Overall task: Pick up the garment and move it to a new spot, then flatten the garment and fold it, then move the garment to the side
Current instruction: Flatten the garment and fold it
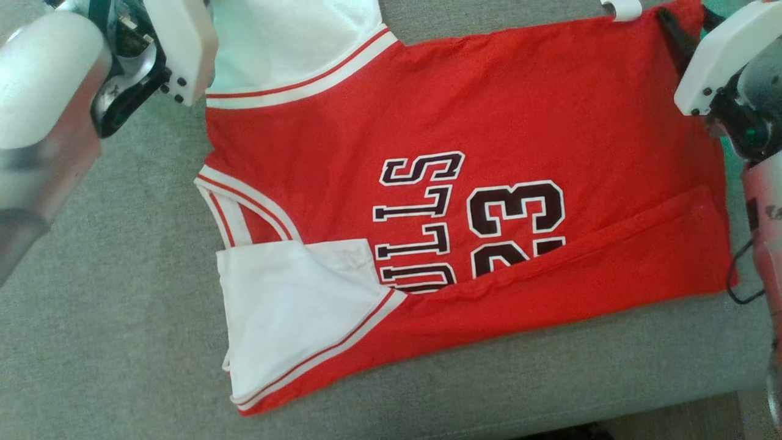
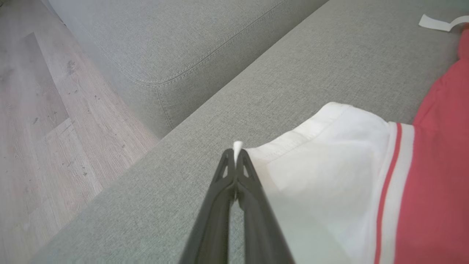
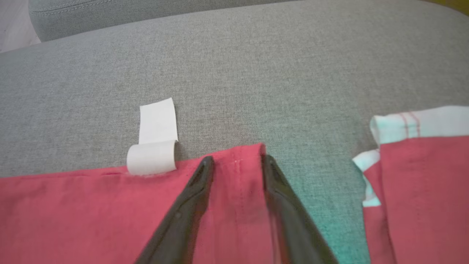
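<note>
The garment (image 1: 489, 122) is a red jersey with white sleeves and dark lettering, spread sideways on the grey sofa cushion (image 1: 91, 336); its near edge is folded over. My left gripper (image 2: 237, 154) is shut on the hem of the garment's white sleeve (image 2: 329, 176), a bit of white cloth poking past the tips. My right gripper (image 3: 236, 163) is open, its two fingers straddling the red hem corner (image 3: 238, 172) with cloth lying between them. In the head view one dark finger of the right gripper (image 1: 675, 36) lies on the garment's top right corner.
A white label (image 3: 155, 139) curls out from the red hem left of my right fingers. Wooden floor (image 2: 36, 128) lies beyond the cushion's edge, beside another sofa section (image 2: 165, 36). The cushion's front edge (image 1: 672, 409) runs along the lower right.
</note>
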